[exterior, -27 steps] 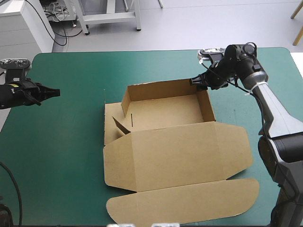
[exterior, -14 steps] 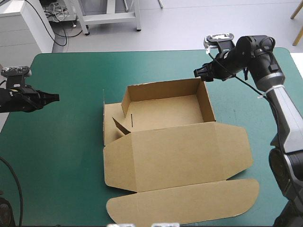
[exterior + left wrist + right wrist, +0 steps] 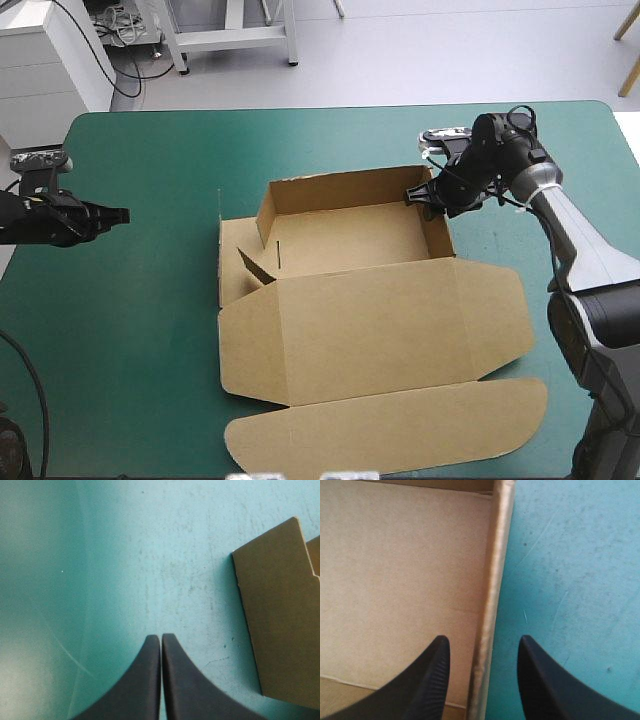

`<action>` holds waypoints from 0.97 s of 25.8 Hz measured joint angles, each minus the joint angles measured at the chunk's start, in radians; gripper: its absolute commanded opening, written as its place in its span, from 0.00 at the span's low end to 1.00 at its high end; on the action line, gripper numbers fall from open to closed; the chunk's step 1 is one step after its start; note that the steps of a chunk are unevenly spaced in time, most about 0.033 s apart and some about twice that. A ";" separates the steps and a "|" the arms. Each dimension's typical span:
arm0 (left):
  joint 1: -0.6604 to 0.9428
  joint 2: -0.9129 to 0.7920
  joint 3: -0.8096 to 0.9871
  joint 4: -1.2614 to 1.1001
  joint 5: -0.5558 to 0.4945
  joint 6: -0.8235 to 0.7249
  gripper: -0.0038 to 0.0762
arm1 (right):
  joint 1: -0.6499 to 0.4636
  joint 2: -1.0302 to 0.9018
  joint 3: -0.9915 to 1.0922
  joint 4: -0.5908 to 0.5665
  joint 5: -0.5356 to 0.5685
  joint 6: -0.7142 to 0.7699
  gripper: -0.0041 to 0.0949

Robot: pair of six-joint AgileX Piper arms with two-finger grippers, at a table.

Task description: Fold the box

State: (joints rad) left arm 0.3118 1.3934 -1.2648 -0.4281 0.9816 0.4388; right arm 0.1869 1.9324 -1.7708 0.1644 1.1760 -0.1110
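Item: the box (image 3: pixel 380 300) – a cut sheet of brown board, partly formed into an open tray.
Location: I see it lying about the middle of the teal-green cover (image 3: pixel 130 330), with bare cover on every side of it.
Tray: the far wall and the right wall (image 3: pixel 492 580) stand upright; the floor (image 3: pixel 350 235) is bare.
Left end of the tray: a small flap (image 3: pixel 255 266) leans slanted inside it, and I cannot tell whether it is tucked.
Lid: the lid (image 3: pixel 400 350) lies flat on the near side of the tray, joined to it along a crease.
Front flap: a long rounded flap (image 3: pixel 390 430) lies flat beyond the lid, on the side farthest from the tray.
Right gripper: the right gripper (image 3: pixel 412 196) sits at the box's far right corner, reaching in from the box's right.
Right jaws: apart – in my right wrist view one black finger (image 3: pixel 432 680) is over the tray floor and the other over the cover outside, with the right wall between them. I cannot tell whether either finger touches the wall.
Left gripper: the left gripper (image 3: pixel 122 214) is well apart from the box, off its left side, pointing toward it over bare cover.
Left jaws: together, meeting in one point and holding nothing; in the left wrist view, an edge of the box lies ahead and to one side.
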 measured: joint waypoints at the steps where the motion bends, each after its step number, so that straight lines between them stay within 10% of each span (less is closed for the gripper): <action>1: 0.000 0.000 0.000 0.000 0.000 0.000 0.04 | 0.000 0.010 0.001 0.000 -0.001 -0.002 0.35; 20: 0.000 0.000 0.000 -0.094 0.004 0.000 0.08 | 0.001 0.052 0.001 -0.004 -0.036 -0.041 0.02; 25: 0.000 0.002 0.000 -0.113 0.042 0.002 0.65 | -0.050 0.028 -0.027 0.045 0.001 -0.058 0.02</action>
State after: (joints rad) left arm 0.3118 1.3956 -1.2648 -0.5413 1.0233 0.4407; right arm 0.1366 1.9608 -1.7975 0.2094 1.1768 -0.1690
